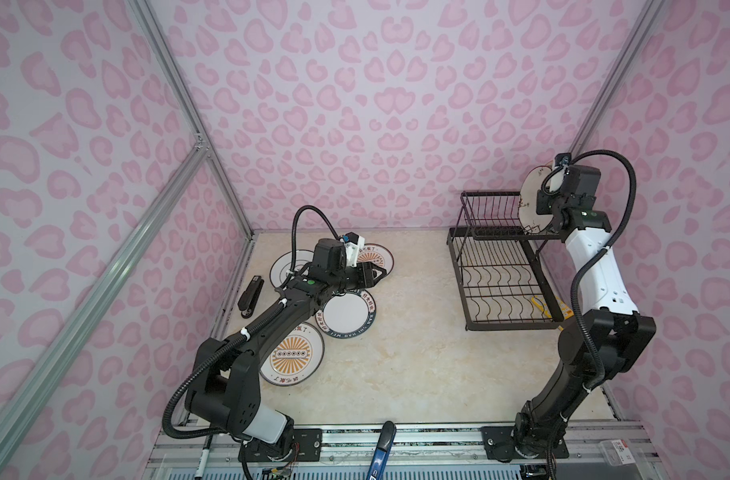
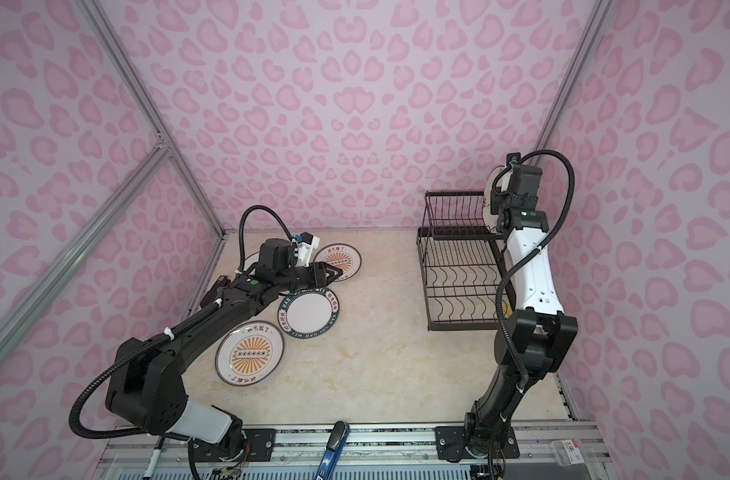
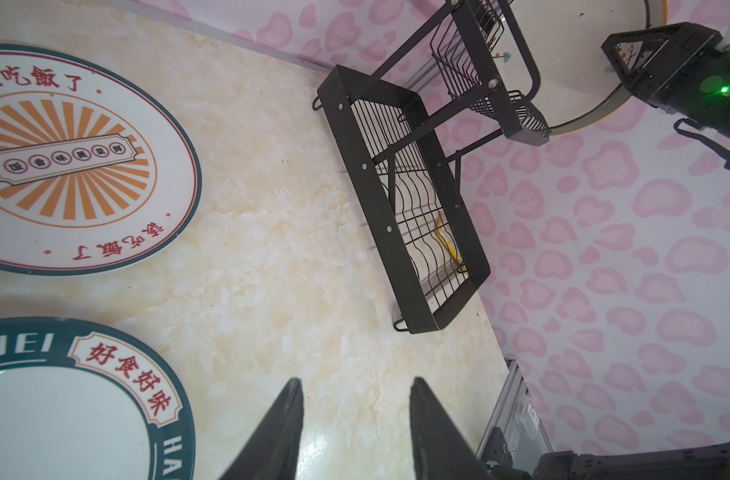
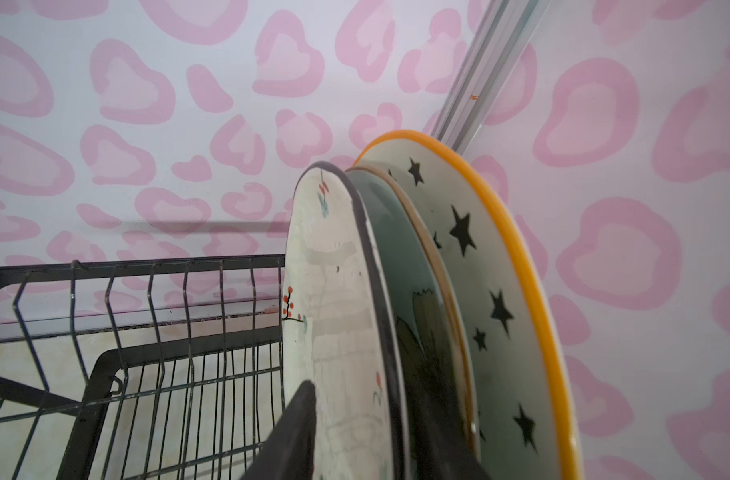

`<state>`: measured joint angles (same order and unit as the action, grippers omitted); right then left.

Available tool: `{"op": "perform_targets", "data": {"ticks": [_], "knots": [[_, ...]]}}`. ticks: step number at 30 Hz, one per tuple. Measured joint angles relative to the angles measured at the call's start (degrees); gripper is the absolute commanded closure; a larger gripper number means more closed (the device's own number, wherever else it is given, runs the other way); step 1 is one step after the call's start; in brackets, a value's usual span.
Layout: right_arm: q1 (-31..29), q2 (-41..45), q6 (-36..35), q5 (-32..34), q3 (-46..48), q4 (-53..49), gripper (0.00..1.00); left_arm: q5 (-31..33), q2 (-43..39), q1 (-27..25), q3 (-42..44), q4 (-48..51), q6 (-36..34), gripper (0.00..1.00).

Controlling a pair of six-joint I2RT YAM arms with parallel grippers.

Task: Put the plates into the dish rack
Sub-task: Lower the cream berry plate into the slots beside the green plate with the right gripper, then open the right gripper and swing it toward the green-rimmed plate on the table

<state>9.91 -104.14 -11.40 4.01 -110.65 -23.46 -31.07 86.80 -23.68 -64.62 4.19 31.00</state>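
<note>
On the black wire dish rack (image 1: 500, 286), the upper tier holds three plates on edge: cream sprigged (image 4: 334, 282), pale blue (image 4: 400, 266) and starry orange-rimmed (image 4: 483, 266). My right gripper (image 4: 363, 386) is open, its jaws either side of the cream plate's rim. Lying flat on the table are an orange-sunburst plate (image 1: 292, 359), a dark-rimmed lettered plate (image 1: 349, 311), a second sunburst plate (image 2: 340, 262) and a white plate (image 1: 284, 268) half hidden under my left arm. My left gripper (image 3: 355, 380) hovers open over bare table between the lettered plate and the far sunburst plate, holding nothing.
A black stapler-like object (image 1: 251, 297) lies by the left wall. Something yellow (image 1: 540, 307) shows under the rack's lower tier. A blue-handled tool (image 1: 382, 451) and a marker (image 1: 203, 459) rest on the front rail. Pink patterned walls close in on three sides.
</note>
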Motion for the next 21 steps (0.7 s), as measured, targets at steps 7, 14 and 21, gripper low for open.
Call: {"op": "perform_targets", "data": {"ticks": [7, 14, 21], "knots": [[0.0, 2.3, 1.5, -0.6, 0.3, 0.0, 0.56, 0.1, 0.0, 0.0, 0.0, 0.0, 0.0, 0.55], [-0.1, 6.1, 2.9, -1.3, 0.2, 0.0, 0.52, 0.8, 0.0, 0.0, 0.1, 0.0, 0.0, 0.55], [-1.2, 13.0, 5.3, -3.0, 2.5, 2.3, 0.45, 2.8, -0.1, 0.3, -0.6, 1.7, -1.4, 0.55]]}}
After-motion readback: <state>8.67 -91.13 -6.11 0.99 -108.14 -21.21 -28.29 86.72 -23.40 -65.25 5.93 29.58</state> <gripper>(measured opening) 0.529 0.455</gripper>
